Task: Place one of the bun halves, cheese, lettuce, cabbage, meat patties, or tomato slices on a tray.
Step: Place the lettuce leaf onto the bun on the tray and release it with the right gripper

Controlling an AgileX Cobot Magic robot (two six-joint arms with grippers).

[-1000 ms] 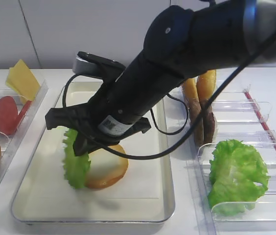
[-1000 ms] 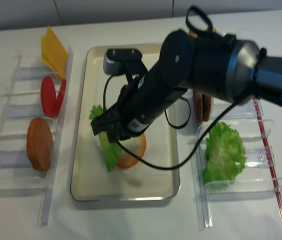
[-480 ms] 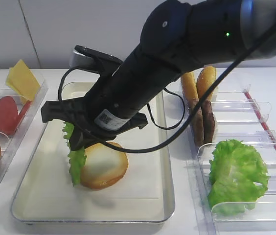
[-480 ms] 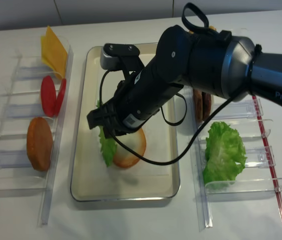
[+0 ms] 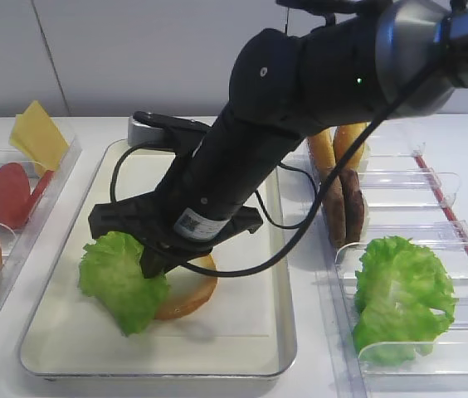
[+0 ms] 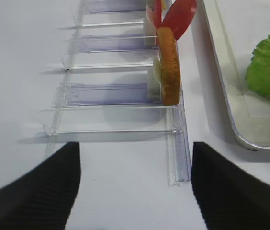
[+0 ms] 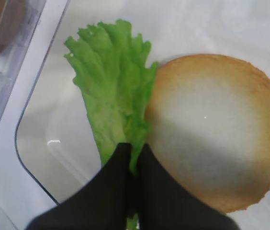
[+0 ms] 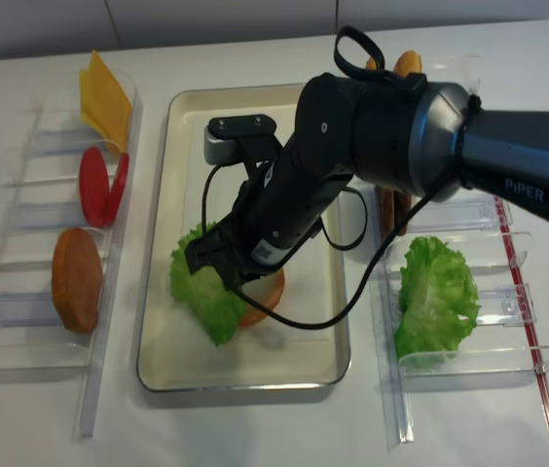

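The lettuce (image 5: 122, 278), a frilly bright green leaf, lies low over the left half of the silver tray (image 5: 159, 365), and its right edge overlaps a bun half (image 5: 191, 292) that rests cut face up. My right gripper (image 7: 132, 148) is shut on the leaf's edge (image 7: 116, 96), right beside the bun half (image 7: 216, 129). From above, the black right arm (image 8: 352, 146) reaches across the tray (image 8: 245, 381) down to the lettuce (image 8: 201, 290). My left gripper (image 6: 135, 187) is open over bare white table, in front of the left bins.
Clear bins on the left hold cheese (image 5: 39, 133), tomato slices (image 5: 10, 191) and a bun half (image 8: 78, 279). Right-hand bins hold upright bun halves and meat patties (image 5: 342, 178) and a bulky bunch of ruffled leaves (image 5: 400, 294). The tray's rim (image 6: 226, 96) runs next to the left bins.
The right arm has come down and the lettuce, which hung edge-on beside the bun half, now spreads out flat and low over the tray's left side.
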